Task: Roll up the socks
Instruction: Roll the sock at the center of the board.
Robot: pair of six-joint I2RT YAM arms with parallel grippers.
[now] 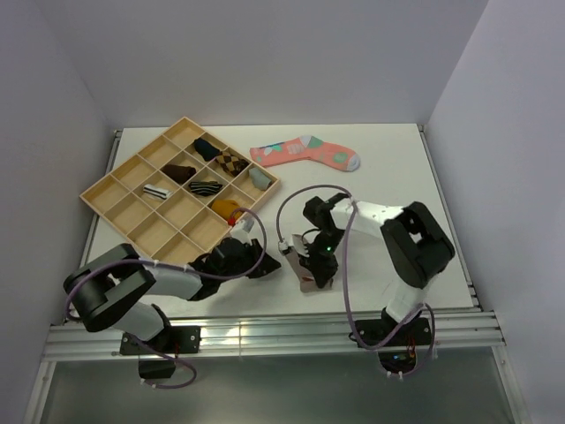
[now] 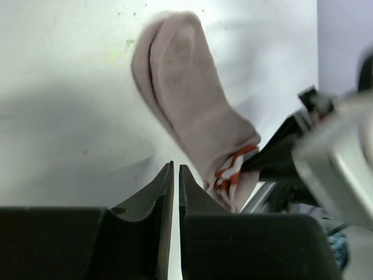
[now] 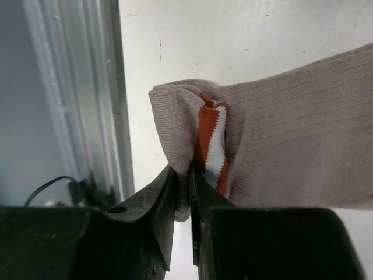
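The taupe-brown sock (image 2: 192,105) lies stretched out on the white tabletop (image 1: 388,168), close to the table's near edge and between the two arms. Its toe end rests flat on the surface, and its cuff (image 3: 213,146), banded in red and white, is bunched and folded over. The right gripper (image 3: 187,175) has its fingers pinched onto that folded cuff, with the ribbed fabric squeezed between them. The left gripper (image 2: 176,175) sits just beside the sock on its other side, low over the table. Its fingers are nearly pressed together with only a thin slit between them, and nothing is in it. The tabletop is matte white, with a few faint greenish specks near the sock's toe and soft shadows from the arms. An aluminium rail (image 1: 265,334) runs along the near edge, just beside the gripped cuff, and both arm bases are bolted to it. At the far left of the table stands a wooden compartment tray (image 1: 134,157), set at an angle, with several rolled socks in its cells. A coral-pink sock (image 1: 305,152) with teal and white patches lies flat near the far edge, well apart from the grippers. Plain pale walls (image 1: 265,53) close in the table at the back and on both sides.
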